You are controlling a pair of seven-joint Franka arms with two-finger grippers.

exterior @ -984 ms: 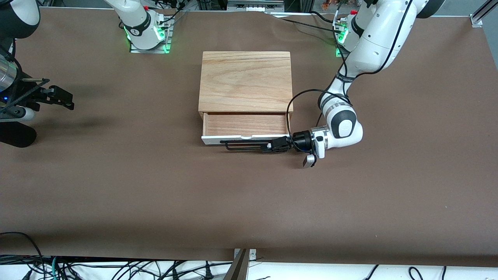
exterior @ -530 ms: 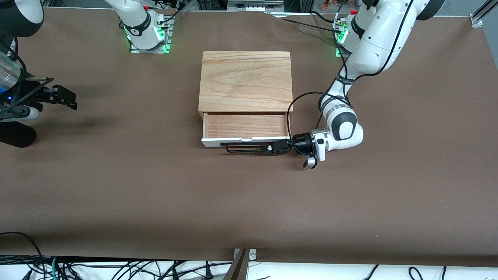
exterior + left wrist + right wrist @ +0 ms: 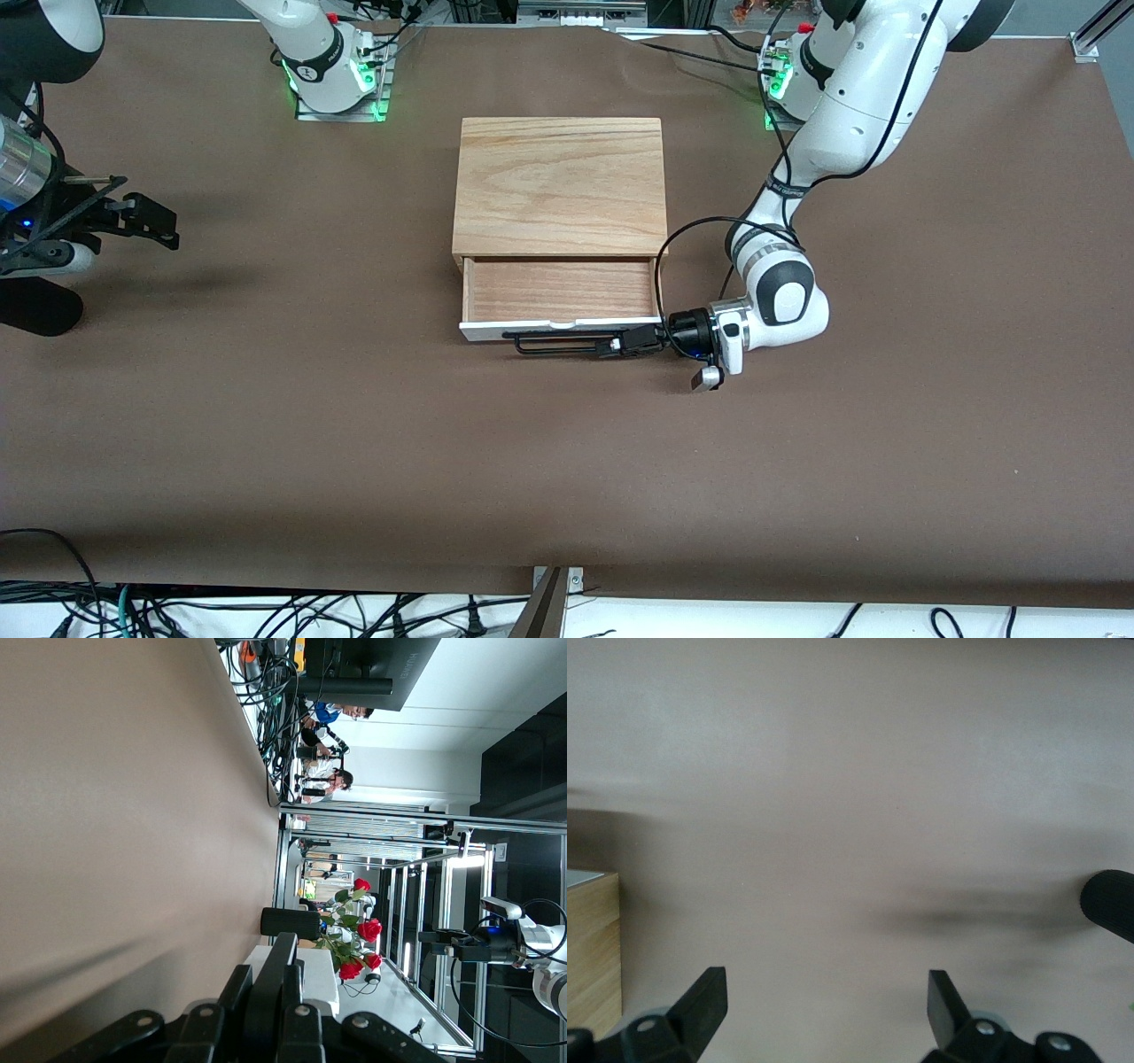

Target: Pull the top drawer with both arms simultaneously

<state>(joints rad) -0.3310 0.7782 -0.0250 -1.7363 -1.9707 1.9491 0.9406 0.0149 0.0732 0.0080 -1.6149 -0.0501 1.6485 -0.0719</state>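
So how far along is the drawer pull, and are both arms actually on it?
Done: the top drawer is partly out of the box, its wood floor showing. In hand: the left gripper is shut on the black bar handle, at the end toward the left arm. Left: the right gripper hangs open over bare table toward the right arm's end, off the handle, so only one arm is pulling.
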